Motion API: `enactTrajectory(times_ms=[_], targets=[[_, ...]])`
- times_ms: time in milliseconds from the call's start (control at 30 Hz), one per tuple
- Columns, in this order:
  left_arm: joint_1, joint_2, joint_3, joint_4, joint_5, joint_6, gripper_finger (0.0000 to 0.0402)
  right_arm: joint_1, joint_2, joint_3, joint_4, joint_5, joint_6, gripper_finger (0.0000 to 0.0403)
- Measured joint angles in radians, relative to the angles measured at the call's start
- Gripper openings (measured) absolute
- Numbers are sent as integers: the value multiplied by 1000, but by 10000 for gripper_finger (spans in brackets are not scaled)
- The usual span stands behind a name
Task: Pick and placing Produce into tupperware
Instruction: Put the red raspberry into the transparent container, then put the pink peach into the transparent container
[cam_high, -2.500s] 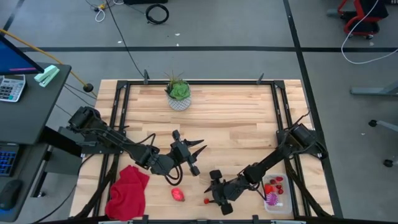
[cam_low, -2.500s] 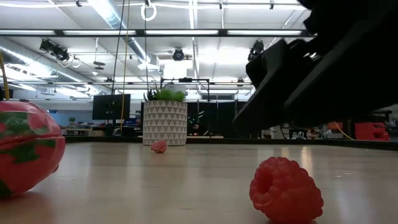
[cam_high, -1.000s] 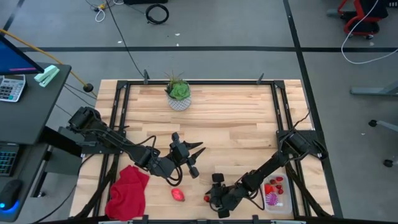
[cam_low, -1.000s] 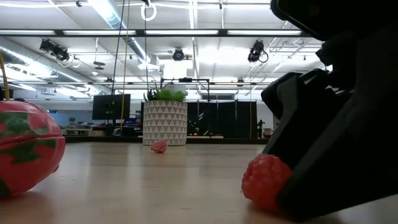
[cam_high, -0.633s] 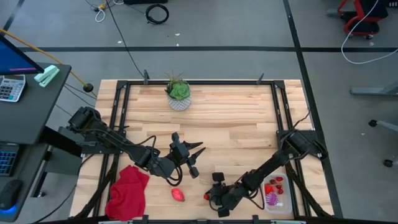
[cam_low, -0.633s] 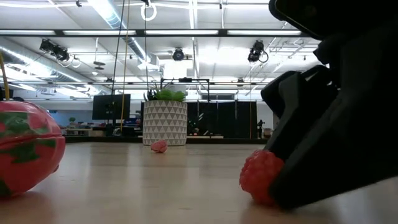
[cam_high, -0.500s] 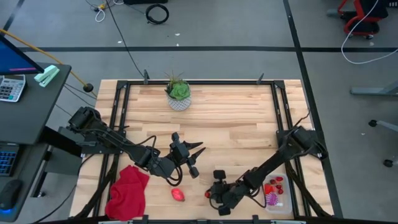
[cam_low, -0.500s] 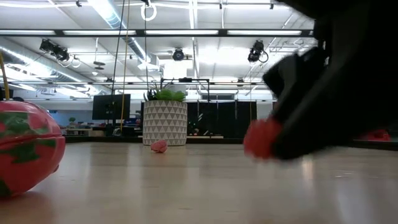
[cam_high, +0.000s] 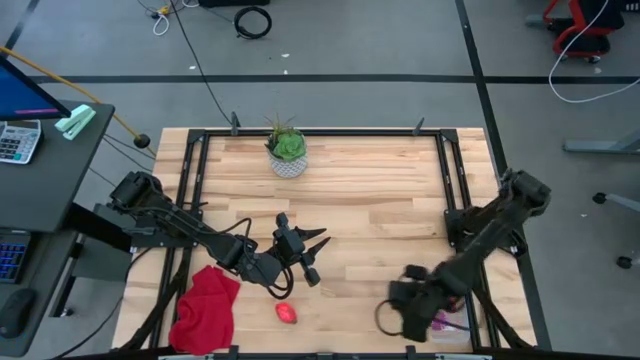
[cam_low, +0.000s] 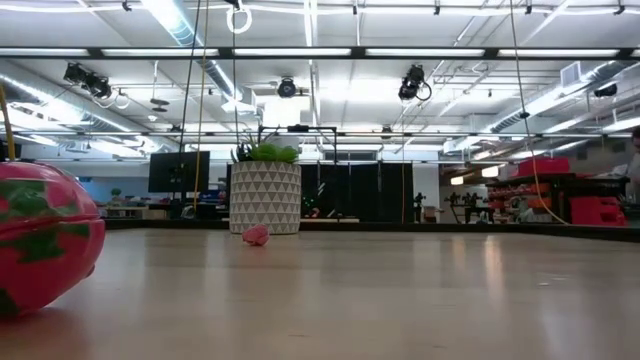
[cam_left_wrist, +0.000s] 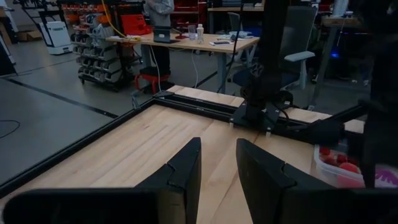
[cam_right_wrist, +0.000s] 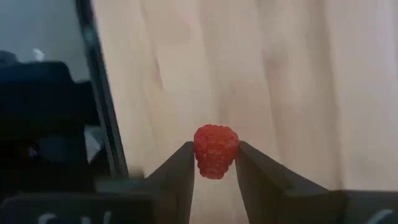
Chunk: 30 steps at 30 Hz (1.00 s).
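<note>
Raspberry (cam_right_wrist: 216, 150) pinched in right gripper (cam_right_wrist: 214, 163), beside tupperware (cam_left_wrist: 344, 173), which probably holds several berries. Oval piece (cam_high: 287, 313) and one berry (cam_low: 256, 235) remain on table (cam_high: 380, 190). Left gripper (cam_left_wrist: 217, 163) narrowly open, idle.

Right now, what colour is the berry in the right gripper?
Red: the raspberry pinched in the right gripper shows best in the right wrist view.

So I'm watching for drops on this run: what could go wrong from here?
The right gripper pinches the raspberry only at its fingertips, so the small round berry could slip out or be crushed on the way. In the high view that gripper is blurred beside the tub, so it may clip the rim or release short of it. The left gripper waits mid-table, out of the way.
</note>
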Motion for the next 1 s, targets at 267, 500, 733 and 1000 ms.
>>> enactTrajectory(times_ms=[267, 500, 733, 1000], targets=[[0, 0, 0, -10, 0, -20, 107, 222, -107, -5, -309, 52, 438, 116], [0, 0, 0, -15, 0, -46, 107, 318, -79, -44, -371, 15, 683, 128], [0, 0, 0, -15, 0, -46, 107, 313, -77, -50, -364, 42, 615, 162], [0, 0, 0, -15, 0, -46, 107, 222, -77, -50, -347, 301, 461, 187]])
